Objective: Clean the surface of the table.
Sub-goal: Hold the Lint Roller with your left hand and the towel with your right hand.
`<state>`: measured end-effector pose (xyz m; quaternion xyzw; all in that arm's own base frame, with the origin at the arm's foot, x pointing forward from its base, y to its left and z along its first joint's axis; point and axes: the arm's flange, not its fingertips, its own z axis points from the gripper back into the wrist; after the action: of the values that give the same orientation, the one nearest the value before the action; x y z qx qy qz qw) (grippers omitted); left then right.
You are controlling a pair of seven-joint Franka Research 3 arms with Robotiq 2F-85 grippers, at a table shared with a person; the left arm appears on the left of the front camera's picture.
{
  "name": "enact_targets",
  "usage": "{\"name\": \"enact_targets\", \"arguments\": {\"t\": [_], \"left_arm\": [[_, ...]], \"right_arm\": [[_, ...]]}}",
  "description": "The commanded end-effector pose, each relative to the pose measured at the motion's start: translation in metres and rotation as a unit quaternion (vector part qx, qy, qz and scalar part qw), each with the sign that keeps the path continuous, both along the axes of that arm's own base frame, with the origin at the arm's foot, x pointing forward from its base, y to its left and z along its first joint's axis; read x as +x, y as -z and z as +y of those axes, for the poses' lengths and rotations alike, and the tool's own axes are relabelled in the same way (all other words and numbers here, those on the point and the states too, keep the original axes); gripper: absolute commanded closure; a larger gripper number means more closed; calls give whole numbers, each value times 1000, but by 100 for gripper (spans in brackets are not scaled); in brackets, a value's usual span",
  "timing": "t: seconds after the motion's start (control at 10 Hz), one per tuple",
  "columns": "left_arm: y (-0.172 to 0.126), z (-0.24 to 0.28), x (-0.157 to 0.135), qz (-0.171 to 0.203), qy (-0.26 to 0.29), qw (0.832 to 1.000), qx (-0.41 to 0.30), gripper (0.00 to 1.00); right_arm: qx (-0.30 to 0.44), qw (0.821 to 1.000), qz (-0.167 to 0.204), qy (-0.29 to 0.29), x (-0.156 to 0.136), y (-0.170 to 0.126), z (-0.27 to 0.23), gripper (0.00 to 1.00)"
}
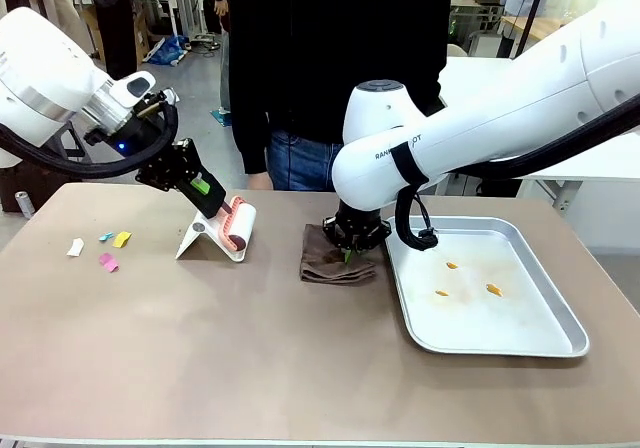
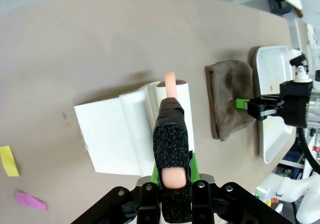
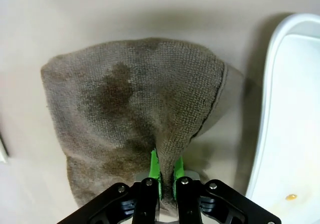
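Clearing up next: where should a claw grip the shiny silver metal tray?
Likely the shiny silver metal tray's near rim, from above, one finger inside: the raised lip is bare there, while the brown folded cloth crowds its left side.

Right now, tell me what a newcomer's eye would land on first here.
The right pincer pinches a fold of the brown cloth at the middle of the table, beside the metal tray. The left pincer grips the pink-handled roller resting on its white stand, with coloured paper scraps lying to its left.
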<state>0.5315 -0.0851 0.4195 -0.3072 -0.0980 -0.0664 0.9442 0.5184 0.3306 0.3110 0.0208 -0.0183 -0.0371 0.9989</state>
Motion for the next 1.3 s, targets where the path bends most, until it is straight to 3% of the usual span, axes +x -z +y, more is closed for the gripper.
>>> {"name": "enact_targets", "arguments": {"t": [0.0, 0.2, 0.4, 0.6, 0.9, 1.0, 1.2], "left_arm": [[-20, 10, -10, -3, -20, 999, -31, 100], [-40, 25, -19, -15, -23, 998, -62, 100], [-56, 43, -29, -8, -27, 994, -110, 100], [-68, 69, -38, -3, -45, 987, -154, 100], [-76, 119, -57, 46, -84, 971, -217, 100], [-75, 137, -65, 70, -94, 969, -217, 100], [-67, 193, -78, 73, -113, 957, -257, 100]], "right_arm": [[77, 997, 0, -1, 3, -15, -25, 100], [181, 983, 7, 12, 5, -41, -65, 100], [303, 953, 20, -3, 1, -61, -103, 100], [439, 895, 50, -60, -13, -77, -136, 100], [575, 803, 28, -157, -48, -93, -183, 100], [602, 778, 12, -179, -58, -95, -202, 100], [638, 748, -25, -179, -79, -97, -262, 100]]}}
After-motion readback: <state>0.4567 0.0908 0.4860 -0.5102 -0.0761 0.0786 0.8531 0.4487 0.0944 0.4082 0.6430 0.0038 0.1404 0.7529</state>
